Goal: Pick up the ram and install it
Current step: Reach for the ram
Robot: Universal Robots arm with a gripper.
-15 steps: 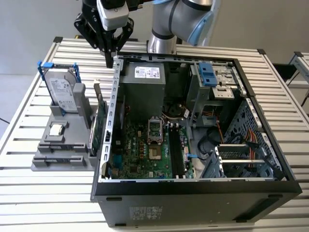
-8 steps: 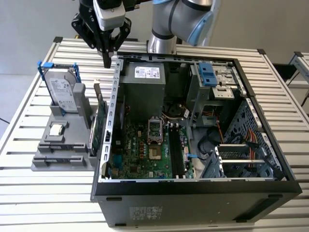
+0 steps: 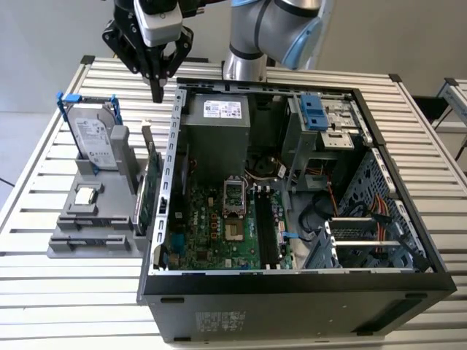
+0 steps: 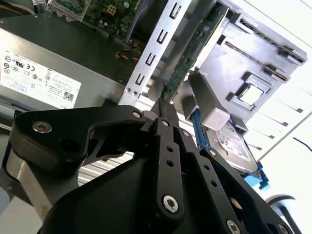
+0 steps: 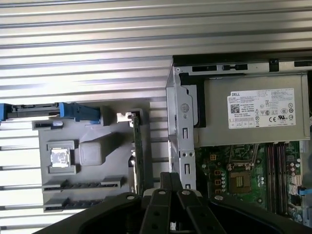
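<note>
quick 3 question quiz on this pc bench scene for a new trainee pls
1. True or false: the gripper is holding the ram.
2. Multiple choice: which part stands upright in the gray holder?
A. hard drive
B. power supply
C. fan
3. Short answer: in the exterior view, on which side of the computer case does the holder sit?

Key
1. False. Its fingers are closed with nothing between them, up above the table beside the case.
2. A.
3. The exterior view's left.
</note>
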